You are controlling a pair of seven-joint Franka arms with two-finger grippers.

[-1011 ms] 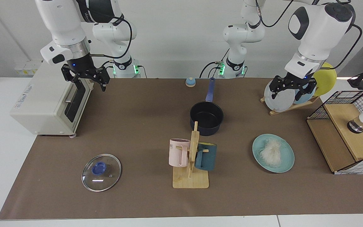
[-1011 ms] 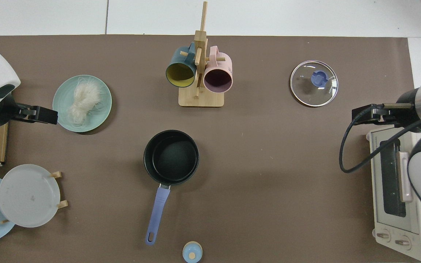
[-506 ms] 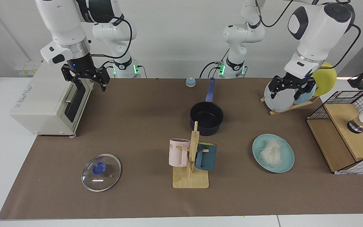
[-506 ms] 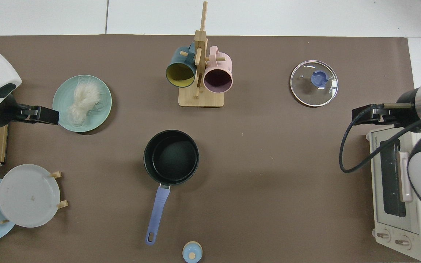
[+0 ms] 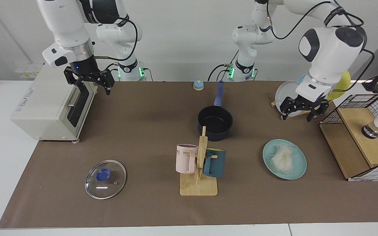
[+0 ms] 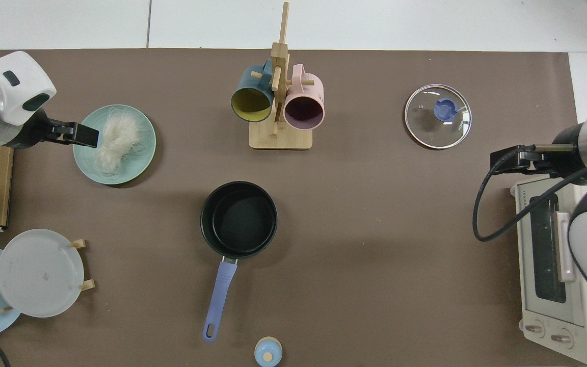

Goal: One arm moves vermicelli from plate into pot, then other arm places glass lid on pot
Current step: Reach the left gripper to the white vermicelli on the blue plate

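- The vermicelli lies in a loose heap on the plate, which sits flat on the brown mat well to one side of the pot.
- From above, the left gripper covers part of the plate's rim at the edge of the noodles; whether it touches them cannot be told from there.
- Facing, the left gripper hangs in the air above the plate, fingers apart and holding nothing.
- The pot is empty, its handle pointing toward the arm bases.
- A mug rack with a pink mug and a teal mug stands in front of the pot and hides part of its near wall.
- The lid lies flat on the mat, on the far side of the pot from the plate, knob up.
- The right gripper waits above the toaster oven, well away from the pot, fingers spread and empty; from above only its side shows.
- Behind the plate, toward the arm bases, a plate rack is partly hidden behind the left arm.
- A wire-and-wood box is cut off at the frame edge.
- A small bell sits near the handle's tip.
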